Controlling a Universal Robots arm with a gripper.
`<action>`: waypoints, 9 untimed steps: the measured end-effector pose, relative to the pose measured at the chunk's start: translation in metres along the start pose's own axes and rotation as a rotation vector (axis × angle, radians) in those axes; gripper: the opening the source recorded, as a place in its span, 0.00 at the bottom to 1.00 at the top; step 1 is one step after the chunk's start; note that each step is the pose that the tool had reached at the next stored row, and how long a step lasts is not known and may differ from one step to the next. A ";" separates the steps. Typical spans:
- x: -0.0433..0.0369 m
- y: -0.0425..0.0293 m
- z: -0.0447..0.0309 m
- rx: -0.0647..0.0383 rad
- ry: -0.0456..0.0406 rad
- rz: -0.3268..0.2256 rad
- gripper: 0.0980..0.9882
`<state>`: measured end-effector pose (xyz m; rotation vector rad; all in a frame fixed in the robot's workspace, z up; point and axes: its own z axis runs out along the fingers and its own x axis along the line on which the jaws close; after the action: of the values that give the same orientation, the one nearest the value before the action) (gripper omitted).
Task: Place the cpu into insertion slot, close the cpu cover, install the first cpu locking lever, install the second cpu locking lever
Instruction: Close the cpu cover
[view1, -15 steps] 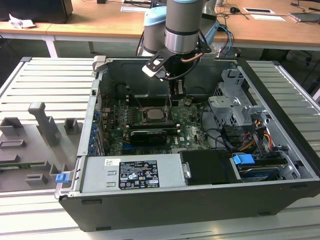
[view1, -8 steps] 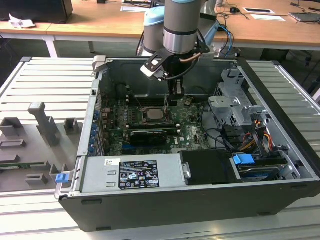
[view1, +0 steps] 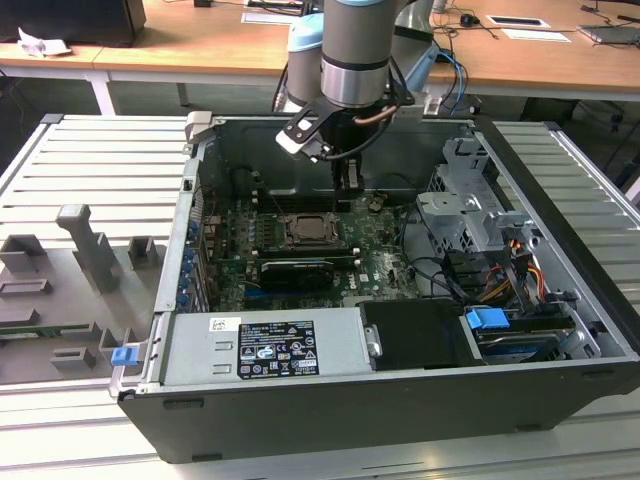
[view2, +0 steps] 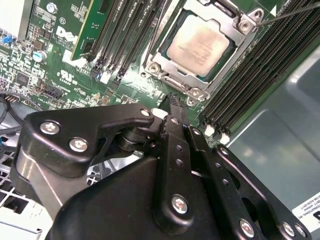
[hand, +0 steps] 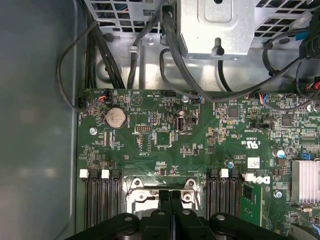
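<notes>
Behind the work area stand wooden desks (view1: 200, 45), and in front of them a grey ribbed desk (view1: 100, 170) carries an open computer case (view1: 400, 420). At the centre of the exterior view the insertion slot (view1: 318, 232) sits on the green motherboard (view1: 385, 262).

In the second wrist view the cpu (view2: 200, 42) lies flat in that slot. Its pale metal top shows through the window of the cpu cover (view2: 162, 37), which lies down around it. A thin lever rod (view2: 292, 11) slants away from one corner of the cover. Long black memory slots (view2: 265, 65) flank the socket on both sides.

The pincer (view2: 172, 100) hangs just beside the socket, its two black fingers pressed together with nothing between them. In the first wrist view its tips overlap the socket's edge; whether they touch it I cannot tell. That view also shows a coin battery (hand: 115, 117) on the board and black cables (hand: 172, 45) beyond it.

In the exterior view the arm (view1: 355, 50) comes down from the top centre. The labelled power supply (view1: 270, 345) fills the case's lower middle, a metal drive cage (view1: 470, 210) stands toward the exterior view's right, and grey fixture blocks (view1: 85, 245) rest on the desk at the exterior view's left.
</notes>
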<state>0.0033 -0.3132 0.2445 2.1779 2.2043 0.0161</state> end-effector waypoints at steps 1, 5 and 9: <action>0.0000 -0.0008 0.0000 0.000 0.0000 0.000 0.01; 0.0001 -0.0071 0.0010 0.000 0.0000 0.000 0.01; 0.0002 -0.0156 0.0036 0.000 0.0021 -0.013 0.01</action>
<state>-0.0121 -0.3132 0.2403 2.1644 2.2198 0.0176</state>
